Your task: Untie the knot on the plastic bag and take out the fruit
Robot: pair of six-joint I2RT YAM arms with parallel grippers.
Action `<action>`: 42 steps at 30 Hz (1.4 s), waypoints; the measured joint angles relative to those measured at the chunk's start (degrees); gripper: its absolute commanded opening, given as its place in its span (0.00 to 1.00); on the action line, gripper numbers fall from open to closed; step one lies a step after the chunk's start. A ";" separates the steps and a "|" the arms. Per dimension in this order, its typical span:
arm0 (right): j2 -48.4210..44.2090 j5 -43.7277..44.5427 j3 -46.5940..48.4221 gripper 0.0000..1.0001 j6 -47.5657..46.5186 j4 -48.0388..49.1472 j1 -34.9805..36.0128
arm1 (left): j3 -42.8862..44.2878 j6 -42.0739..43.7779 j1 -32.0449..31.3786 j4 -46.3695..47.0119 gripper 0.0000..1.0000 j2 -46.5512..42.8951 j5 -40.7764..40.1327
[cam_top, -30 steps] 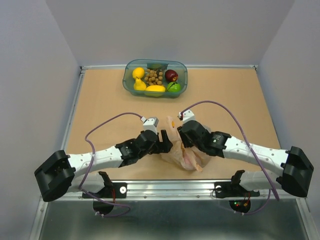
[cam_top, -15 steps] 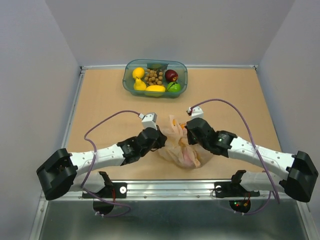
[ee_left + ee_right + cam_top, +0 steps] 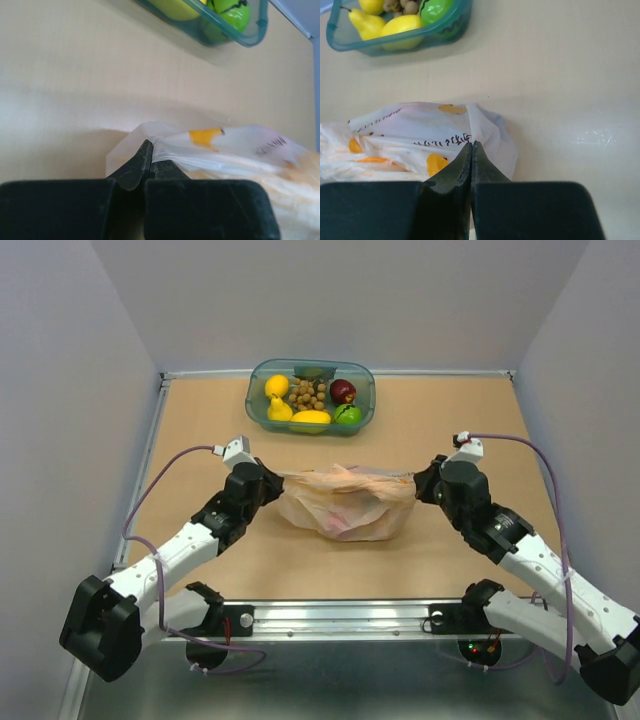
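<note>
The plastic bag point(image 3: 345, 508) lies mid-table, its pale peach film pulled into a wide flat shape between both arms. My left gripper point(image 3: 276, 481) is shut on the film at the bag's left end, and its jaws point(image 3: 150, 146) pinch a white fold of the plastic bag point(image 3: 240, 155). At the bag's right end my right gripper point(image 3: 418, 484) is also shut on the film, the tips point(image 3: 471, 145) meeting against the printed plastic bag point(image 3: 410, 137). A twisted strip runs along the bag's top edge; I cannot make out the knot. The fruit inside is hidden by the film.
A clear teal tub point(image 3: 255, 405) stands at the back centre with a lemon, a pear, a brown ball cluster, a red apple and a green apple. The teal tub point(image 3: 250, 35) shows at the top of the left wrist view, and the teal tub point(image 3: 335, 45) at the top left of the right wrist view.
Both grippers closed on the bag's film and swung apart, left arm to the left and right arm to the right. The bunched bag is now stretched wide between them.
</note>
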 measured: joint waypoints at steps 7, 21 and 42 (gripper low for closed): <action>4.31 -9.16 3.34 0.61 -10.12 -4.02 -2.78 | 0.00 3.78 2.84 -2.95 0.00 0.00 0.52; 21.18 -21.99 19.91 0.70 -28.11 -5.38 13.31 | 0.02 7.37 3.08 -6.19 0.00 -4.31 0.83; 0.90 14.34 8.94 0.00 -17.79 -1.27 11.80 | -3.43 -4.35 14.58 -2.12 0.12 -5.84 5.81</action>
